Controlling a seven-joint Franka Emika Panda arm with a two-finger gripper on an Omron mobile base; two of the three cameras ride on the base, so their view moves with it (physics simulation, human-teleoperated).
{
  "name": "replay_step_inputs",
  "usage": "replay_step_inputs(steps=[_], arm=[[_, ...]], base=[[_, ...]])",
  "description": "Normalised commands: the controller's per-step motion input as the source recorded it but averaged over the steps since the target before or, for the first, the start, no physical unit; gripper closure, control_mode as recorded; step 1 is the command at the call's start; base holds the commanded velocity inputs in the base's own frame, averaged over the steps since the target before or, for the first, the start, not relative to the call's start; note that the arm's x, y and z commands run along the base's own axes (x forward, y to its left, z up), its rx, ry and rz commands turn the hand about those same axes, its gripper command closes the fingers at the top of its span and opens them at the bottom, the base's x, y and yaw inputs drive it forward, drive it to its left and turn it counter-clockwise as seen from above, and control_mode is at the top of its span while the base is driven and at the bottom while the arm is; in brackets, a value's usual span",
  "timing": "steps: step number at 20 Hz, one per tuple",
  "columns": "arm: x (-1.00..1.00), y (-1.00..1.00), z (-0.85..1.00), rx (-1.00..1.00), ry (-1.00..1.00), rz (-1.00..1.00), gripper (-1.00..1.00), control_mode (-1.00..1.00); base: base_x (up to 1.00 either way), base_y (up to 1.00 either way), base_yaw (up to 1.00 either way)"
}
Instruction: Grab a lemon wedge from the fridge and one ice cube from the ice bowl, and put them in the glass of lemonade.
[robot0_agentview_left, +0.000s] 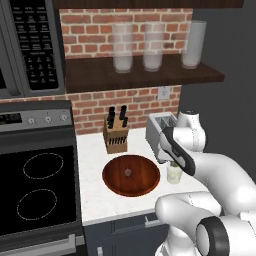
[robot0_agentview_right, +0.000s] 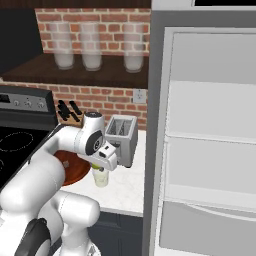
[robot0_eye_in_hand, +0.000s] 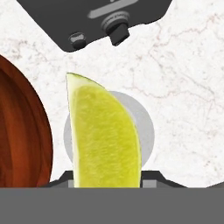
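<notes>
Claw (robot0_eye_in_hand: 107, 175) above glass of lemonade (robot0_eye_in_hand: 146, 131), lemon wedge (robot0_eye_in_hand: 105, 135) between.

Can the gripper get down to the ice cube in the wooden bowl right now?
Probably not yet. The gripper is occupied with the lemon wedge above the glass of lemonade. The ice cube lies uncovered in the ice bowl alongside.

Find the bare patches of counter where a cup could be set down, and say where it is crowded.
Free: the white counter between the ice bowl and the front edge, and the strip between bowl and stove. Crowded: the right side, where toaster, glass of lemonade and gripper cluster.
</notes>
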Motion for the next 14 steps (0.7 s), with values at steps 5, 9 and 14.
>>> replay_step_inputs(steps=[5,9,14], arm=[[0.0,0.0,0.0,0.0,0.0,0.0,-1.0,-1.0],[0.0,0.0,0.0,0.0,0.0,0.0,-1.0,-1.0],[-0.01,0.0,0.0,0.0,0.0,0.0,-1.0,-1.0]], base=[[0.0,0.0,0.0],[0.0,0.0,0.0],[0.0,0.0,0.0]])
